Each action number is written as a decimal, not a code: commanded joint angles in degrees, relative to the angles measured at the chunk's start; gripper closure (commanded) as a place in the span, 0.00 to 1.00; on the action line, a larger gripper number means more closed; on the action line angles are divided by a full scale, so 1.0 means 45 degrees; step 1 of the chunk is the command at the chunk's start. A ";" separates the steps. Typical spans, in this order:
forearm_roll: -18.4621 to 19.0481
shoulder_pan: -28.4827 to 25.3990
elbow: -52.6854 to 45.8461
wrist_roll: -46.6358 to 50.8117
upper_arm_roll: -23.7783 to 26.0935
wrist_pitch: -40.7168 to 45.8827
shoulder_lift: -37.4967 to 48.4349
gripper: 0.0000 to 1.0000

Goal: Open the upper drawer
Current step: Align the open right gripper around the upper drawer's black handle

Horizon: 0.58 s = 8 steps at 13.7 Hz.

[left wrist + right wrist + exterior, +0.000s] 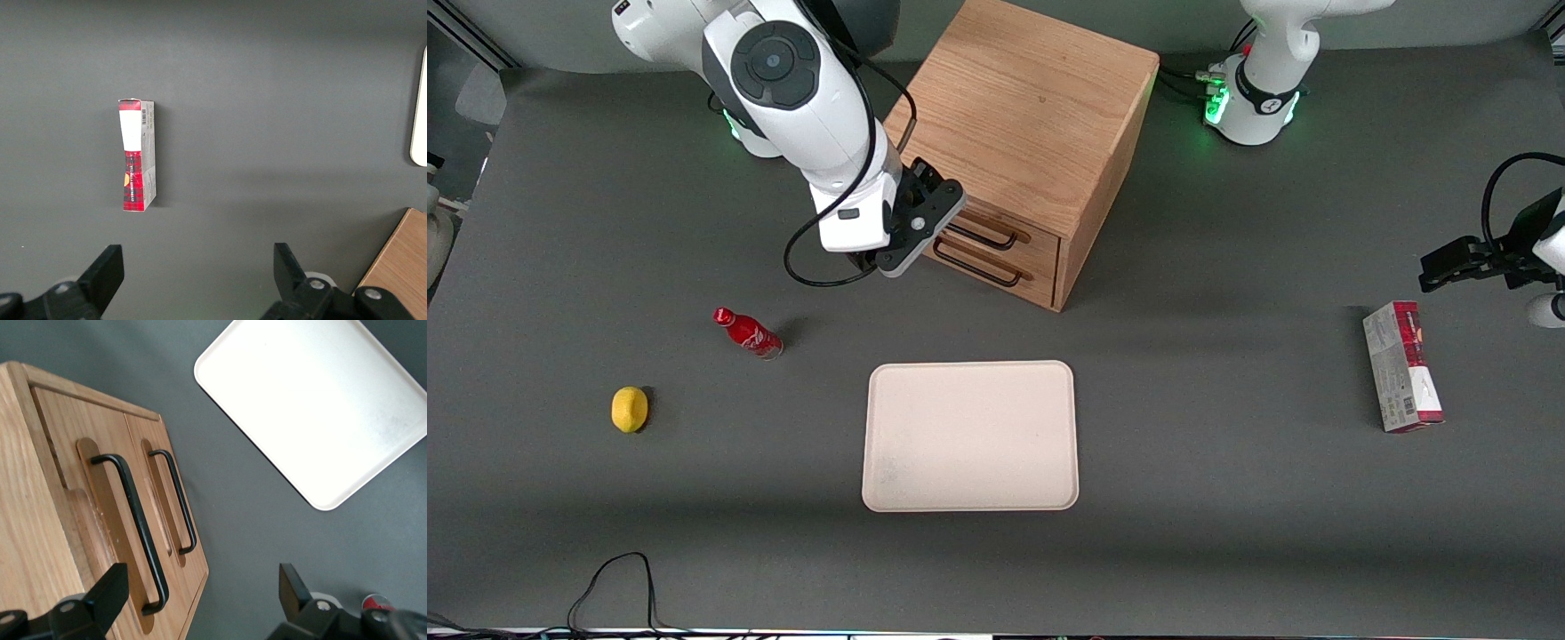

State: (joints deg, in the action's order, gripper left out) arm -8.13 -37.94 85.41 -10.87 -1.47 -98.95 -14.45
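The oak cabinet [1032, 98] stands on the grey table with both drawers shut. The upper drawer [1040, 236] has a thin black bar handle [987, 233]; the lower drawer [1040, 277] sits below it. My right gripper [921, 222] is open and empty, close in front of the drawer fronts at their end toward the working arm. In the right wrist view the upper drawer [73, 433] and its handle [137, 527] lie by one fingertip [110, 587]. The gripper [200, 587] touches neither this handle nor the lower one [177, 500].
A cream tray [969, 436] lies nearer the front camera than the cabinet; it also shows in the right wrist view [313, 400]. A red bottle [747, 332] and a lemon [630, 409] lie toward the working arm's end. A red-and-white box [1402, 366] lies toward the parked arm's end.
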 commanded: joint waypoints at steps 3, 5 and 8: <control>-0.0360 -0.0064 -0.0347 -0.0338 0.0014 -0.0528 -0.0636 0.00; -0.0341 -0.0414 -0.0328 -0.0338 0.0014 -0.0626 -0.0773 0.00; -0.0380 -0.0416 -0.0347 -0.1503 0.0014 -0.0822 -0.1086 0.00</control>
State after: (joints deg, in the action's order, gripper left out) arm -8.20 -39.59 85.41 -12.89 -0.99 -102.33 -17.85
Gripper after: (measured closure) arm 0.000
